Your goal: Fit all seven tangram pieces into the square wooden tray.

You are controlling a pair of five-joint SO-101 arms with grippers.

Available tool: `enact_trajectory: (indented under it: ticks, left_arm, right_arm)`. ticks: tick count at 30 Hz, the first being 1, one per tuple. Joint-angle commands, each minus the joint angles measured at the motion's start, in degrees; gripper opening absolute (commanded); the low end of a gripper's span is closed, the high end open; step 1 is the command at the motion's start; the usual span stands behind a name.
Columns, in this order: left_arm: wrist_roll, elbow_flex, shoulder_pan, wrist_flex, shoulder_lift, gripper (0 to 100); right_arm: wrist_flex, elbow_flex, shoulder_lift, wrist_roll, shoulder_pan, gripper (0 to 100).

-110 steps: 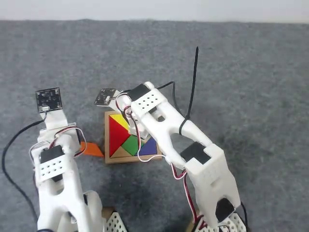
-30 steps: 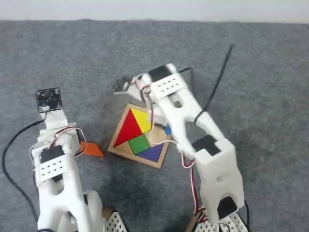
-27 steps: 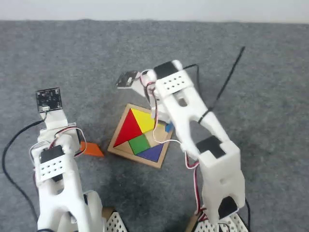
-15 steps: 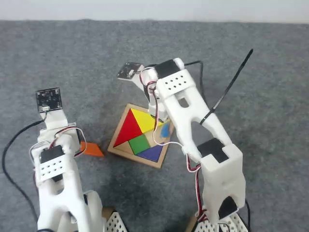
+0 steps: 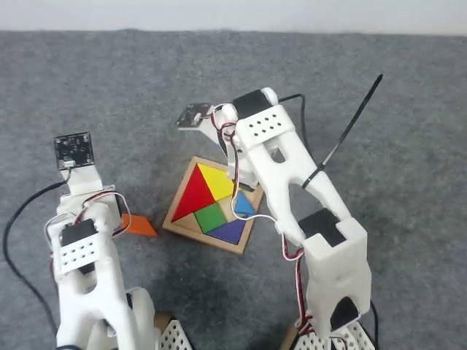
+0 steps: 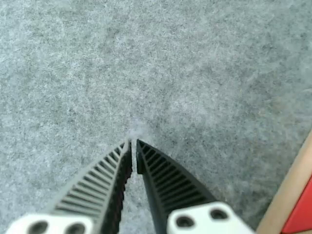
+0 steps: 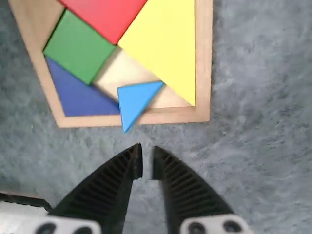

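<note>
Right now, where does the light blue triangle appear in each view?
High view: light blue triangle at the tray's right corner.
Left wrist view: the tray and red triangle show instead.
Right wrist view: across the tray's rim, near the right tool.
Shared landmark: the red triangle.

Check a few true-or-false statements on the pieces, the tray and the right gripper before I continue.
1. The light blue triangle lies fully inside the tray. False: one corner sticks out over the tray's rim.
2. The orange piece lies on the carpet, outside the tray. True.
3. The right gripper holds a piece. False: it is empty, over the carpet beside the tray.
4. The green square sits in the tray, touching the red piece and the dark blue piece. True.
</note>
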Motion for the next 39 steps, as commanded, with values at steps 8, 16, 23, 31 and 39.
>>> enact_trajectory:
  ticks: [8, 16, 23, 31, 39]
  left_arm:
    - [-0.9, -0.6, 0.2, -1.2, -2.2, 2]
    - [-0.9, -0.6, 0.2, -1.2, -2.2, 2]
    - [-0.9, -0.6, 0.2, -1.2, -2.2, 2]
    - [-0.9, -0.6, 0.2, -1.2, -2.2, 2]
    - [-0.9, -0.6, 0.2, -1.2, -2.2, 2]
  right_arm:
    - [-14.9, 30.6, -20.4, 14.5, -3.2, 21.2]
    - [-36.0, 56.0, -31.3, 14.1, -2.9, 21.2]
    - [-45.8, 60.6, -31.3, 3.8, -2.9, 21.2]
    - [-45.7, 60.6, -31.3, -0.1, -3.1, 9.0]
    - [-44.4, 60.3, -31.3, -2.1, -5.9, 3.7]
